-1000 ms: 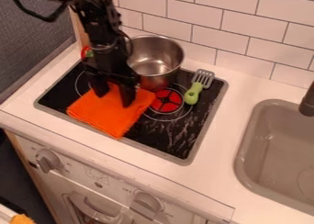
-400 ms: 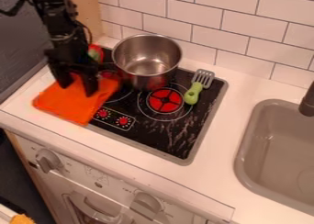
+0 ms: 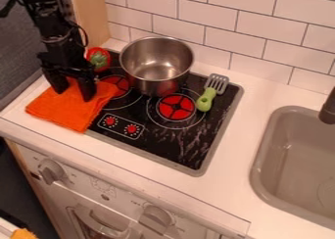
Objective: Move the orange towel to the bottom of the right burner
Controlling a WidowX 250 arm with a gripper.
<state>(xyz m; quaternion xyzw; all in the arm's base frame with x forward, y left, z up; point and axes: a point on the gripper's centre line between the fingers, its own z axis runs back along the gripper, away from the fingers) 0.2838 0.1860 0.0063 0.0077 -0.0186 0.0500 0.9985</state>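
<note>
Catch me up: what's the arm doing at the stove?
The gripper is down at the orange towel, fingers apart. The towel overlaps the left side of the cooktop, partly on the counter, not below the right burner. The metal pot stands behind; the spatula lies right of that burner.
</note>
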